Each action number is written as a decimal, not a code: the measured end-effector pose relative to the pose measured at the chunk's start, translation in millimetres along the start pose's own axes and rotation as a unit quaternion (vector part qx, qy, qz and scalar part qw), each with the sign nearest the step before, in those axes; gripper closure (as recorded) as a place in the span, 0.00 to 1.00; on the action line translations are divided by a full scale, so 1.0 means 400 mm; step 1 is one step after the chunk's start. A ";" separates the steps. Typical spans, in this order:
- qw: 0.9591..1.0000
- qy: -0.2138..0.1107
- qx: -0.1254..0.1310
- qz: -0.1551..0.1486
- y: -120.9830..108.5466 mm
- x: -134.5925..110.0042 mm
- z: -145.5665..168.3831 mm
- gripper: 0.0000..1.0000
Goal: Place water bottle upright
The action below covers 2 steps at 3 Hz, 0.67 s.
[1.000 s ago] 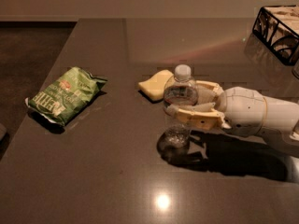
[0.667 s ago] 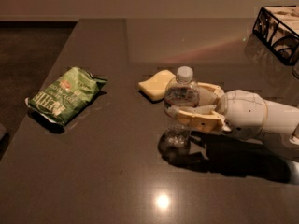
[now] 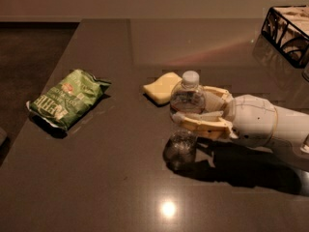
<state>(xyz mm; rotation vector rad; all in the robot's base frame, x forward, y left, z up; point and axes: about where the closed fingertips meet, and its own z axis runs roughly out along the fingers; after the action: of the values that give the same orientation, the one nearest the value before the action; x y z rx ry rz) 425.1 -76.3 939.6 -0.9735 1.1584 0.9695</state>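
The water bottle is a small clear ribbed bottle with a white cap, standing nearly upright at the middle of the dark table. Its base sits at or just above the glossy tabletop; I cannot tell whether it touches. My gripper reaches in from the right on a white arm. Its tan fingers are opening around the bottle's middle, one in front of it and one behind.
A yellow sponge lies just behind and left of the bottle. A green chip bag lies at the left. A black wire basket stands at the back right. The table's left edge drops to dark floor.
The bottle and gripper have sunk very slightly and shifted a touch right; the fingers have begun to open.
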 end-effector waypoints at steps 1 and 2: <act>1.000 0.000 -0.002 -0.001 0.003 -0.003 0.006 0.13; 1.000 0.000 -0.004 -0.002 0.005 -0.005 0.011 0.00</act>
<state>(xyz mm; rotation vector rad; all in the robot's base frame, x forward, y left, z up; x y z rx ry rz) 424.0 -71.7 942.0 -0.9829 1.1534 0.9716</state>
